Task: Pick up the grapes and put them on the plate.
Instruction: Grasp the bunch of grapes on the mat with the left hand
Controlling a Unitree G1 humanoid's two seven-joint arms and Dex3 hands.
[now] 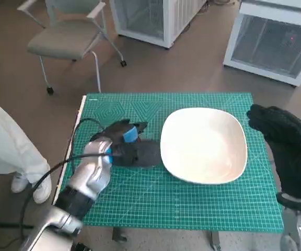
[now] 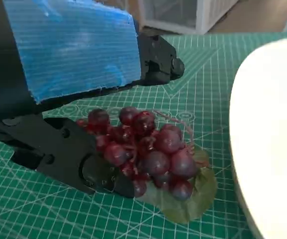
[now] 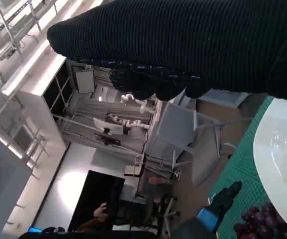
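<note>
Two hands show over a green cutting mat (image 1: 192,204) that covers the small table. On the robot's left, the pale forearm rises from the near edge and leans in toward the middle of the mat, and the left hand (image 1: 122,140), black with blue tape across its back, is held a little above the mat just beside the plate (image 1: 205,144). In the left wrist view that hand (image 2: 73,64) arches over the grapes (image 2: 148,149): a black finger lies low against one side of the dark red bunch and another reaches out above it. The fingers are set around the bunch, but whether they are pressing on it cannot be told from these pictures. The grapes rest on the mat on a green leaf (image 2: 193,199), close to the plate's rim and outside it. In the head view the bunch is mostly hidden under the hand. The right hand (image 1: 284,138), in its black knitted glove, hangs at the far right of the mat past the plate's edge, held above the surface and touching nothing; its fingers (image 3: 153,82) curl inward with nothing in them. The plate is white, wide and shallow with rounded corners, and it holds nothing. A grey chair (image 1: 69,34) stands on the floor beyond the table.
</note>
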